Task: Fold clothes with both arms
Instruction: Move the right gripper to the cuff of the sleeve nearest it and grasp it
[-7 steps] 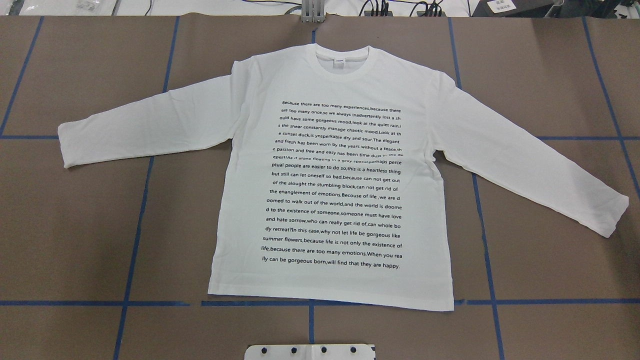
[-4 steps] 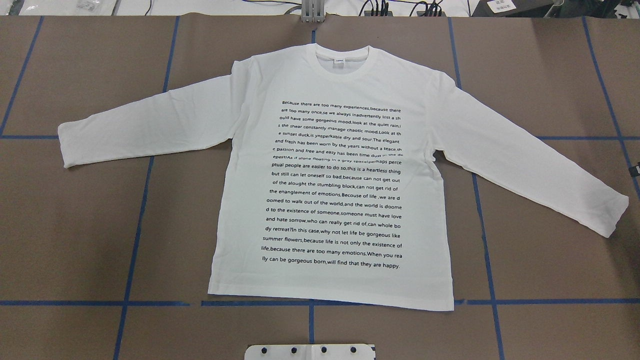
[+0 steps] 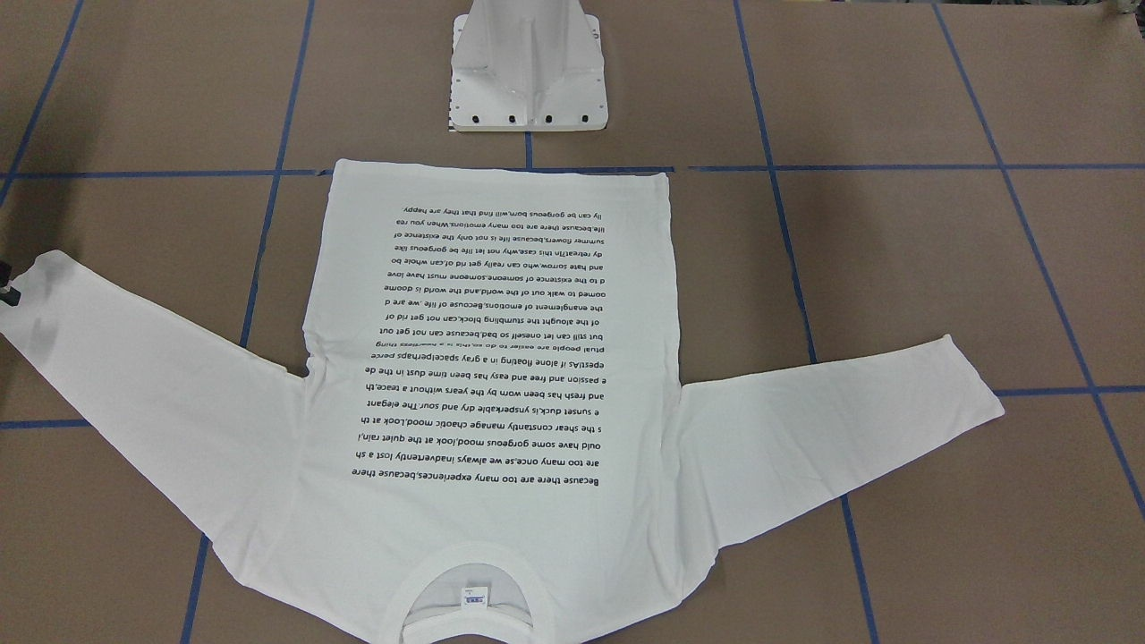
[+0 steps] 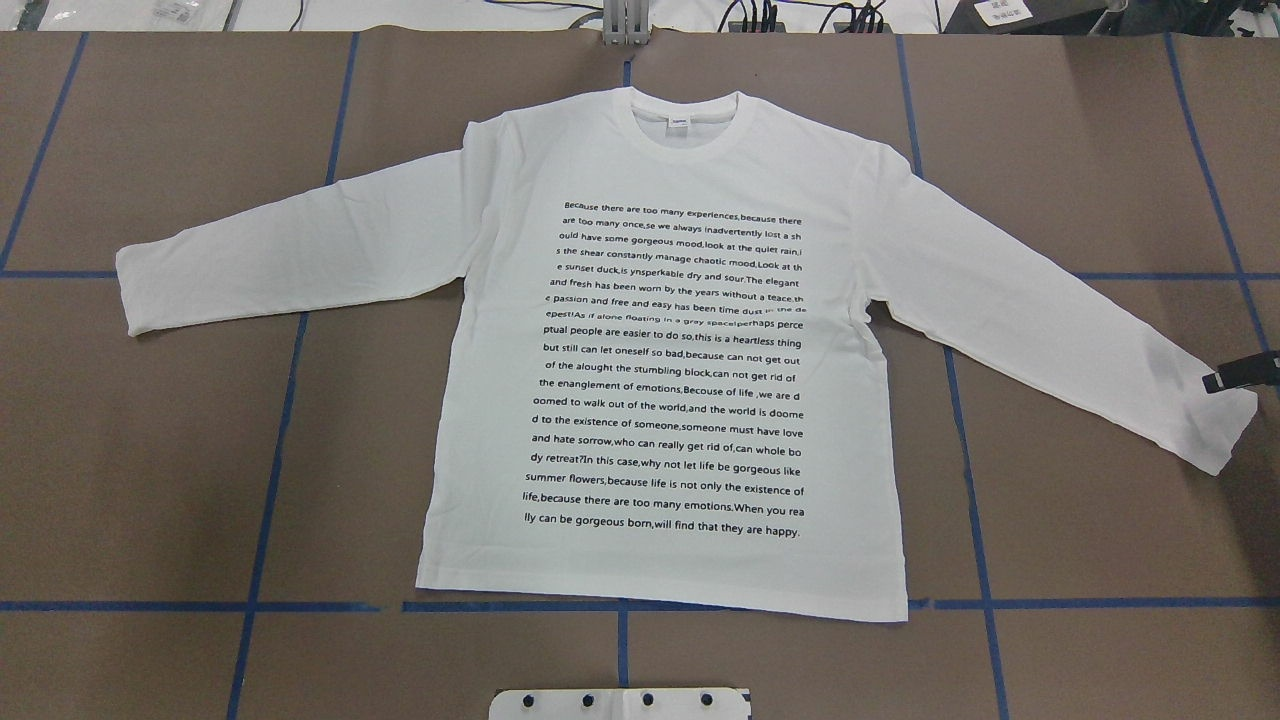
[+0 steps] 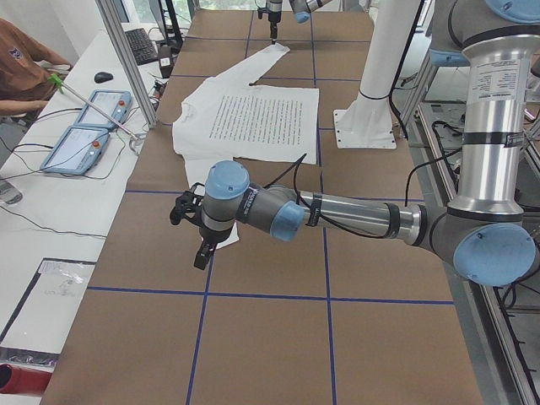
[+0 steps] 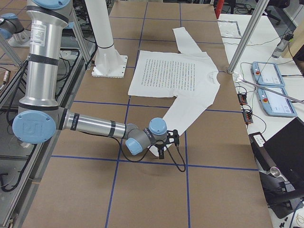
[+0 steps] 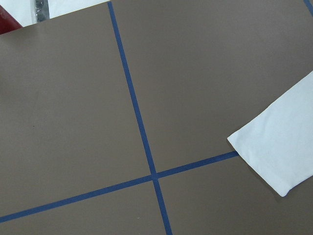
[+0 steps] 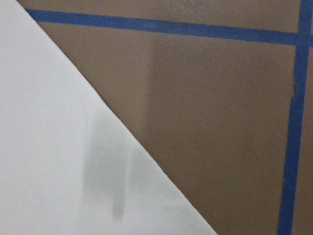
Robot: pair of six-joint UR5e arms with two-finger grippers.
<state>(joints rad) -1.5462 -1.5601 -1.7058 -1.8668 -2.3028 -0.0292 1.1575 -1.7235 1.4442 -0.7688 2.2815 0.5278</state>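
Spread flat and print side up at the middle of the brown counter point(image 4: 150, 450): a white long-sleeved shirt point(image 4: 660, 340). From overhead, ribbed collar point(image 4: 690, 156) and small neck label point(image 4: 678, 122) toward 12 o'clock, hem toward 6 o'clock, lying along one of the blue tape lines point(image 4: 270, 480). One sleeve point(image 4: 250, 260) stretched out toward 9 o'clock, the other sleeve point(image 4: 1050, 320) slanting toward 4 o'clock, both unfolded.

At 3 o'clock in that view, just the black tip of the right fingers point(image 4: 1240, 375) poking in over the slanted sleeve, close to its cuff. Open. Touching the cloth or not: cannot tell. Behind them in the right-side view, the right arm point(image 6: 95, 124), stretched low over the counter.

In the left-side view, the left arm point(image 5: 354, 215) reaching out high above the counter, with the left fingers point(image 5: 196, 236) pointed down near the end of the 9 o'clock sleeve. Open. In the left wrist view, only the cuff end at 4 o'clock and bare counter with crossing tape.

White pedestal base point(image 3: 528, 72) just past the hem.
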